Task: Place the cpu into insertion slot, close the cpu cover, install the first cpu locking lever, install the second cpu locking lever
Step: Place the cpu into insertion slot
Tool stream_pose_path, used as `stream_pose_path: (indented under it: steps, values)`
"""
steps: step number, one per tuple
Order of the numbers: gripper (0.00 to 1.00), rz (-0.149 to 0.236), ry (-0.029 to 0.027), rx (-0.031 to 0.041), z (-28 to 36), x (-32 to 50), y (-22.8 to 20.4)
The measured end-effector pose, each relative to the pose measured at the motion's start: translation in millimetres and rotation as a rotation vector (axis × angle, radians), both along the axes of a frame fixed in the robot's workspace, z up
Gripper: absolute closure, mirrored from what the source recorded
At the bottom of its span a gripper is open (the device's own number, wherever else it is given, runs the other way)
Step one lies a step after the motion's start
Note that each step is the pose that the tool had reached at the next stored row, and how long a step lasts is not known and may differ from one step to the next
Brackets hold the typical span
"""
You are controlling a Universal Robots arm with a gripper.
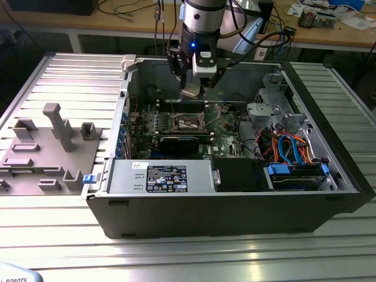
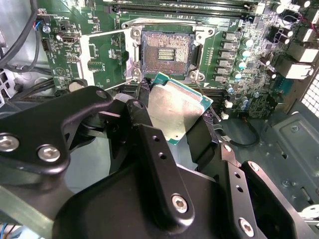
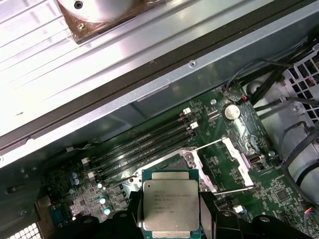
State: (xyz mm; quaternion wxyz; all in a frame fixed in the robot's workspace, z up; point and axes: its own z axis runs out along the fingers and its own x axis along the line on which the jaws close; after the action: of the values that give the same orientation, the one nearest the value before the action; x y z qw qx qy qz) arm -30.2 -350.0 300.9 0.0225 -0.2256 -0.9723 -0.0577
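Note:
My gripper (image 1: 192,88) hangs inside the open computer case, shut on the cpu (image 1: 191,92). In both wrist views the cpu (image 2: 177,107) (image 3: 170,204) is a flat square chip with a dull silver top, pinched at two opposite edges by black fingers (image 2: 138,112). It is held in the air above the board, near the insertion slot (image 2: 167,52). The slot is bare, its dark contact field showing inside a metal rim. In the first wrist view the chip hides most of the slot (image 3: 174,161). The cpu cover (image 2: 107,55) (image 3: 227,167) is swung open beside the slot.
Long memory slots (image 3: 144,142) run next to the socket. A black expansion card (image 1: 176,144), the power supply (image 1: 161,176) and a drive cage with coloured cables (image 1: 291,147) crowd the case. The case walls (image 1: 132,76) rise around it. A grey fixture (image 1: 47,147) lies on the exterior view's left.

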Motion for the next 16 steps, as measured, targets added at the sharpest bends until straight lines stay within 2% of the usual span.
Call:
stream_pose_path:
  steps: [16]
  values:
    - [0.46, 0.000, 0.0000, 0.0285, 0.0, 0.0, 0.0]
